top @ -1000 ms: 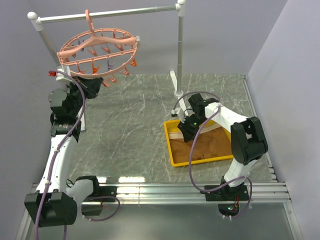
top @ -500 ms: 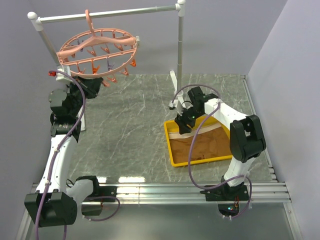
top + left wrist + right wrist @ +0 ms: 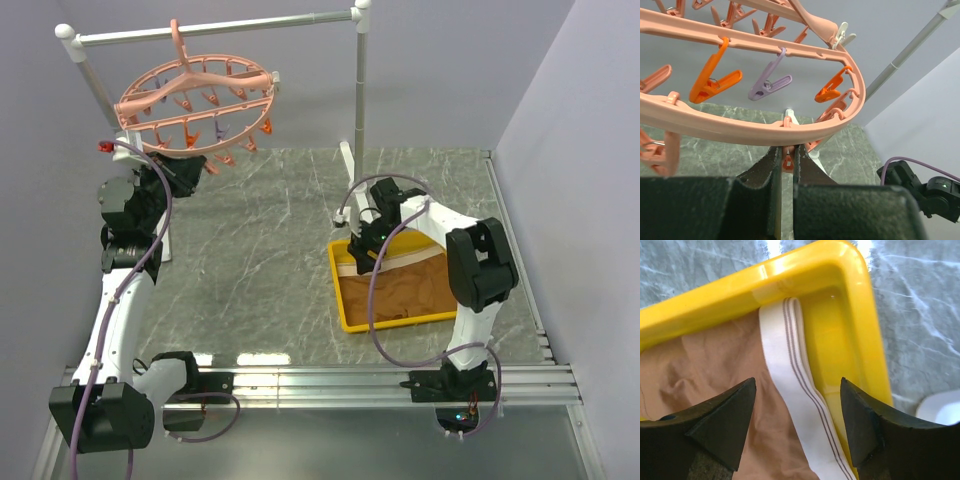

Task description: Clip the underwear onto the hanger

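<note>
The salmon-pink hanger (image 3: 195, 100) hangs by its hook from the rail at the far left. My left gripper (image 3: 186, 166) is just under its near rim. In the left wrist view the gripper (image 3: 788, 152) is shut on a small salmon-pink clip (image 3: 787, 162) dangling from the hanger ring (image 3: 740, 132). The brown underwear (image 3: 405, 288) lies in the yellow tray (image 3: 345, 300). My right gripper (image 3: 362, 250) is open over the tray's far left corner. In the right wrist view the gripper (image 3: 797, 385) straddles the pale waistband (image 3: 785, 360) beside the brown cloth (image 3: 710, 365), and nothing is held.
A white and grey rail (image 3: 220, 28) with an upright post (image 3: 359, 100) stands at the back; its foot (image 3: 352, 185) is just beyond the tray. Orange (image 3: 715, 85) and purple (image 3: 769, 85) clips dangle from the hanger. Grey walls close in left, back and right.
My right gripper has moved left and away from me, a little closer to the tray's far left corner over the waistband. The left arm and hanger have not moved.
</note>
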Controlling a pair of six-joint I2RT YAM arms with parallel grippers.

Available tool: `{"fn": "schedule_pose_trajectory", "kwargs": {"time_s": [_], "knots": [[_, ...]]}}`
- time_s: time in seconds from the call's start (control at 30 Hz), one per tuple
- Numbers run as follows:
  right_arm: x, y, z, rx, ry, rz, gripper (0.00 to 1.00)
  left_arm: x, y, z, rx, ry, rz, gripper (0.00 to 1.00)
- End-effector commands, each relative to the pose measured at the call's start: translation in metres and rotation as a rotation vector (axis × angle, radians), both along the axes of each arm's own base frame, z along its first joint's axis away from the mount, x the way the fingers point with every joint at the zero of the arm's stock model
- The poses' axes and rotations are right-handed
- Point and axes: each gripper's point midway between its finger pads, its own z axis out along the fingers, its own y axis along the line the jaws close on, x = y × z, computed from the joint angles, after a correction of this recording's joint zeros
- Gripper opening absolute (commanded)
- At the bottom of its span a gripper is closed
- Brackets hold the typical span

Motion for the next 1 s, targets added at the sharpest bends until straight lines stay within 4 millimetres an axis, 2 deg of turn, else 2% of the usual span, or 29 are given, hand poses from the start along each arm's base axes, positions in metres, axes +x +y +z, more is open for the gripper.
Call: {"fn": "schedule_pose_trajectory", "kwargs": {"time_s": [0.0, 0.33, 0.53, 0.6, 0.67, 0.7, 0.83, 0.97], "knots": [[0.006, 0.006, 0.008, 0.017, 0.004, 0.043, 0.76, -0.002, 0.002, 0.027, 0.028, -0.074, 0.008, 0.00], [0.017, 0.010, 0.001, -0.024, -0.011, -0.026, 0.78, -0.003, 0.001, 0.026, 0.031, -0.075, 0.005, 0.00], [0.031, 0.015, 0.018, 0.000, -0.163, -0.075, 0.79, -0.002, 0.002, 0.026, 0.035, -0.075, 0.005, 0.00], [0.030, 0.014, 0.015, -0.014, -0.179, -0.062, 0.79, -0.001, 0.001, 0.026, 0.031, -0.076, 0.000, 0.00], [0.031, 0.014, 0.015, -0.031, -0.169, -0.041, 0.79, -0.002, 0.000, 0.028, 0.023, -0.078, -0.004, 0.00], [0.028, 0.014, 0.007, -0.042, -0.135, -0.031, 0.79, -0.001, 0.000, 0.028, 0.022, -0.076, -0.004, 0.00], [0.022, 0.016, -0.001, -0.062, -0.057, 0.004, 0.79, -0.003, 0.000, 0.030, 0.030, -0.082, -0.001, 0.00], [0.027, 0.018, -0.004, -0.079, -0.028, 0.009, 0.79, -0.003, 0.001, 0.030, 0.030, -0.082, 0.000, 0.00]]}}
